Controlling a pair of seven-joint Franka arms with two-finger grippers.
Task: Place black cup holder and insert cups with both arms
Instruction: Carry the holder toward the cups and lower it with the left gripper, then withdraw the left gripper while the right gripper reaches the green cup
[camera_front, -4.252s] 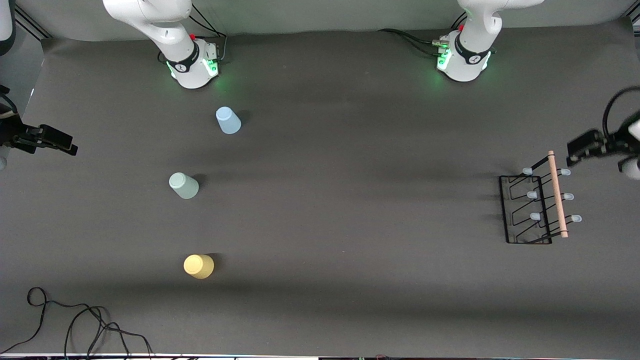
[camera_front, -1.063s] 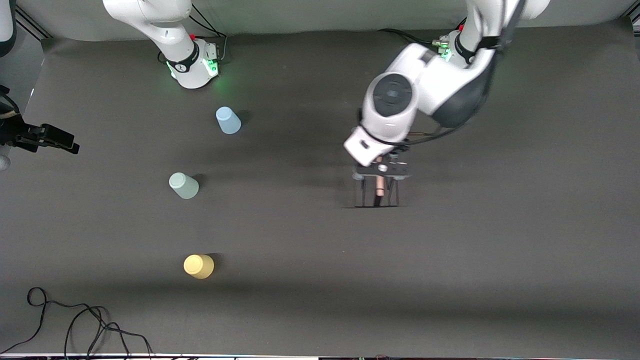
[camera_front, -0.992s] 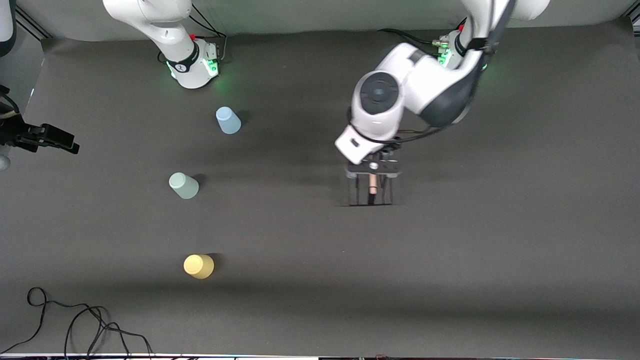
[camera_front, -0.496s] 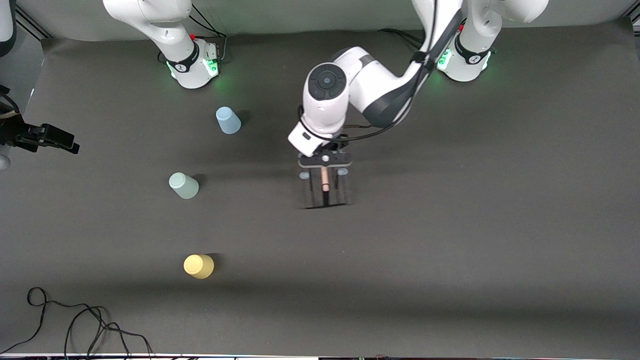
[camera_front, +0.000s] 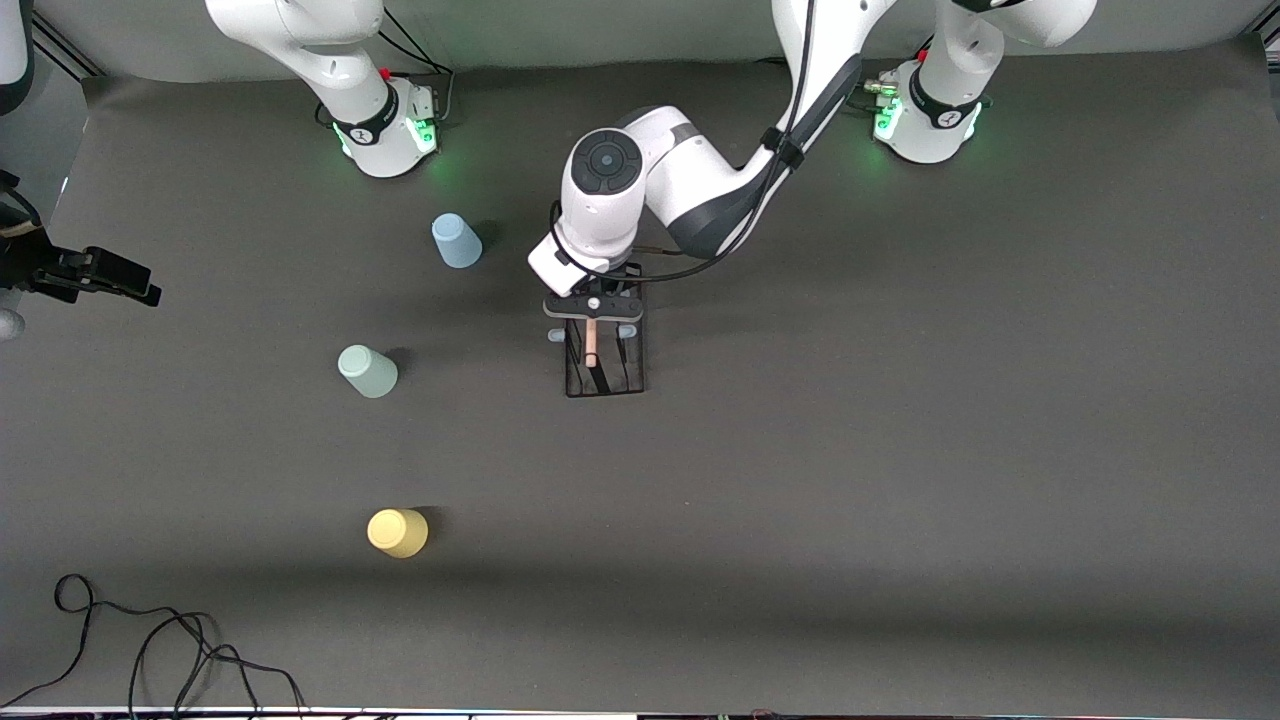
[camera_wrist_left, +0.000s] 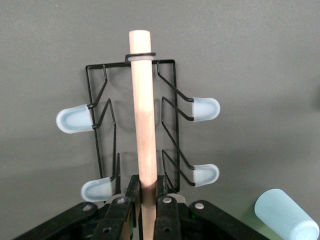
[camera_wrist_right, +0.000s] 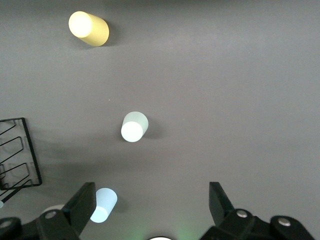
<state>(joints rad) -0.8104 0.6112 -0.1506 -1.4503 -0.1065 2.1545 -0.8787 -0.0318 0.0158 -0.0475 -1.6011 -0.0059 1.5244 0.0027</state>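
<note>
My left gripper (camera_front: 593, 312) is shut on the light wooden rod (camera_wrist_left: 141, 100) of the black cup holder (camera_front: 603, 362) and holds it upright, low over the middle of the table. In the left wrist view the fingers clamp the rod near its middle, and its pale-blue-tipped pegs (camera_wrist_left: 206, 109) stick out to both sides. The light blue cup (camera_front: 456, 241), pale green cup (camera_front: 367, 371) and yellow cup (camera_front: 397, 532) stand apart toward the right arm's end. My right gripper (camera_front: 138, 290) waits open and empty, high at that end of the table. It looks down on all three cups (camera_wrist_right: 134, 127).
Loose black cables (camera_front: 150, 640) lie at the table's near corner at the right arm's end. Both arm bases (camera_front: 385, 130) stand along the edge farthest from the front camera. The light blue cup (camera_wrist_left: 286, 214) is close beside the holder.
My left arm has carried the cup holder from the left arm's end of the table to the middle, close to the light blue cup. The right arm and the cups have not moved.
</note>
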